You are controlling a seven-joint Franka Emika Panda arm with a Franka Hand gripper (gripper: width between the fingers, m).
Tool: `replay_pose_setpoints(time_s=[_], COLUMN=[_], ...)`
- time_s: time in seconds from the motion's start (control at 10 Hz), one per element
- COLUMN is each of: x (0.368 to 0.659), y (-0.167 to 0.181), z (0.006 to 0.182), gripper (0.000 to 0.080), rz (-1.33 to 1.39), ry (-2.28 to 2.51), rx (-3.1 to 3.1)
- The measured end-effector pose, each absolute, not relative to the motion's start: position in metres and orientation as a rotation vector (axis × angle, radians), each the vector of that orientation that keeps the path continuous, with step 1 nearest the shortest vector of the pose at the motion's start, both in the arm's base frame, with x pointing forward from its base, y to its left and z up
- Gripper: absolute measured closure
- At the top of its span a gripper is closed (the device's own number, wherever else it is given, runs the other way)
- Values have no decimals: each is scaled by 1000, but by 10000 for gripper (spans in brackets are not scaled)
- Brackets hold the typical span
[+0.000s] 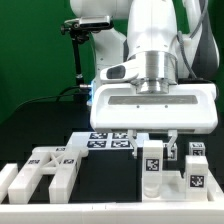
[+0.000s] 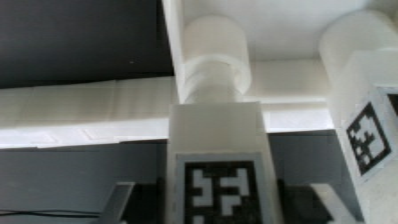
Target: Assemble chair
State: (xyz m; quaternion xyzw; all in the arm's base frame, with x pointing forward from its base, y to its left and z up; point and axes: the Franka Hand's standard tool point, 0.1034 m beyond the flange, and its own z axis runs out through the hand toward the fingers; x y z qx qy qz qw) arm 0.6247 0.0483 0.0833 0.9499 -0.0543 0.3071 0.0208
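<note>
Nearest the exterior camera: low white border rail (image 1: 110, 212) across the front of the black table (image 1: 40, 135). Just behind it, chair partly put together. Cluster of white chair parts (image 1: 45, 170) lying flat at the exterior view's left, tags facing up. Toward the exterior view's right, upright tagged block (image 1: 153, 168) standing close behind the rail, second tagged block (image 1: 197, 168) just beside it, also upright.

Gripper (image 1: 154, 143) down over the top of the upright tagged block, jaws partly closed, one on each side. Reads as a grasp on that block. Wrist view: same block (image 2: 217, 130) centred between the dark fingers (image 2: 121, 205), tag facing the camera, rounded white piece (image 2: 222, 60) past its far end; whether touching, unclear. Second block (image 2: 365, 130) alongside, tag partly in view.

Further back, marker board (image 1: 108, 140) flat on the table, partly hidden by the gripper. Above, white arm (image 1: 155, 50). Farthest: black stand (image 1: 82, 40) against green backdrop (image 1: 30, 60).
</note>
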Motion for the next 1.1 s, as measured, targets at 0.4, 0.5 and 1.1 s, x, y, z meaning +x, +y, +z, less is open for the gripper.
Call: replay_pose_setpoints(time_s=[0.4,0.5,1.1], x=[630,630,632], y=[50,50,53], z=[84,84,80], gripper=[514,514,514], rz=[962,962,942], ry=[-165,-165,-161], rx=[2944,2944,2954])
